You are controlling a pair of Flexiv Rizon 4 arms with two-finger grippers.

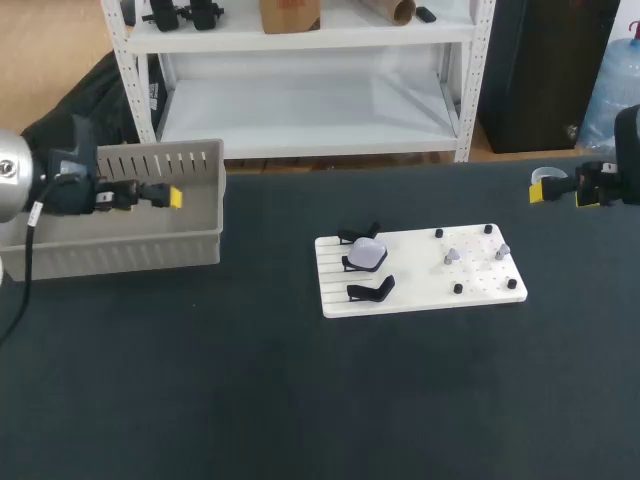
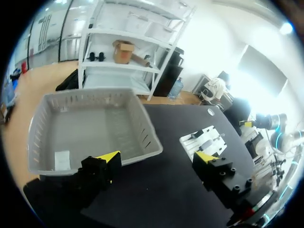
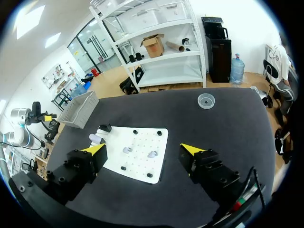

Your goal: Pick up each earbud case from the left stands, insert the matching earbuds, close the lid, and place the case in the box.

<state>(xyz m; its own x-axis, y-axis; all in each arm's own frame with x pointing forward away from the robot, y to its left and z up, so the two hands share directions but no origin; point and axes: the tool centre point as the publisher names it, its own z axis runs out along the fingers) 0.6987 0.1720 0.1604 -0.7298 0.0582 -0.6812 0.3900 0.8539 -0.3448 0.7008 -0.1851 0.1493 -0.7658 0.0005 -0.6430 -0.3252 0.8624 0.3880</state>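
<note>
Left tool (image 2: 157, 157) spread wide at grey box (image 1: 120, 250), right tool (image 3: 143, 149) spread over dark desk (image 1: 300, 400) far right, white earbud case (image 1: 368, 254) on white board (image 1: 420, 292) left side, earbuds (image 1: 451, 256) nearby

White board (image 1: 420, 278), black stands (image 1: 370, 291), grey slotted box (image 1: 120, 248), black table (image 1: 250, 400).

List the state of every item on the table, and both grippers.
left gripper: open, empty.
right gripper: open, empty.
earbud case: on the middle stand, lid looks shut.
other two stands: empty.
earbuds: loose on the white board, outside the case.
box: upright, open top.
</note>
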